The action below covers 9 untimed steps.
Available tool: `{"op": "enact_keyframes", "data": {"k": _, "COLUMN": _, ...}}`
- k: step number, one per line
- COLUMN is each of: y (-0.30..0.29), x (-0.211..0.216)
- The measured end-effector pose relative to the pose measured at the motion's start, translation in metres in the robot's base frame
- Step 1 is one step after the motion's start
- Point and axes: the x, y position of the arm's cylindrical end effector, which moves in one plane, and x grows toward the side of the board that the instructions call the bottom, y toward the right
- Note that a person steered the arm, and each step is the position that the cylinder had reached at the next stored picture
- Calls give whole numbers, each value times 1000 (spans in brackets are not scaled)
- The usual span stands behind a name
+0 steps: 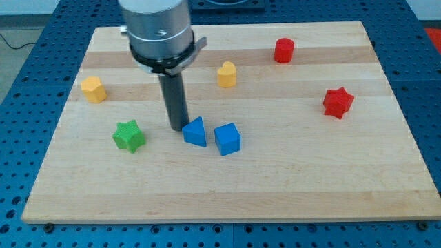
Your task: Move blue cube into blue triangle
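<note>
Blue cube [227,138]: nearest block to me, low on the wooden board [227,196], just right of centre, resting flat with 1 corner turned toward the view's bottom.
Blue triangle [195,131]: just beside the cube on its left; I see a thin strip of wood between the 2, so I read them as apart, though only barely.
My tip [178,128]: down at board level, just left of the blue triangle and close against its left edge; I cannot tell whether it touches. The triangle sits between my tip and the cube.
End effector: a bare dark rod under a grey metal housing, with no jaws, so it grasps nothing.
Green star [129,135]: left of my tip, well apart from it, about level with the 2 blue blocks.
Red star [337,102]: far over on the view's right, higher up the board.
Yellow block, left [93,89]: near the board's left edge; exact shape unclear to me.
Yellow block, centre [227,74]: up-board of the cube, right of the rod.
Red cylinder [284,51]: farthest block, near the top edge.
</note>
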Motion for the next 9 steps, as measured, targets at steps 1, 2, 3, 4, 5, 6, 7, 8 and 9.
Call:
{"op": "enact_keyframes", "data": {"k": 1, "y": -17, "x": -1}}
{"op": "enact_keyframes", "data": {"k": 2, "y": -13, "x": -19}}
{"op": "enact_keyframes", "data": {"k": 3, "y": 28, "x": -42}}
{"op": "enact_keyframes", "data": {"k": 4, "y": 96, "x": -48}}
{"op": "enact_keyframes", "data": {"k": 5, "y": 152, "x": -31}}
{"op": "enact_keyframes", "data": {"k": 6, "y": 163, "x": 7}}
{"op": "enact_keyframes", "data": {"k": 7, "y": 163, "x": 54}}
{"op": "enact_keyframes", "data": {"k": 8, "y": 153, "x": 89}}
{"op": "enact_keyframes", "data": {"k": 9, "y": 116, "x": 91}}
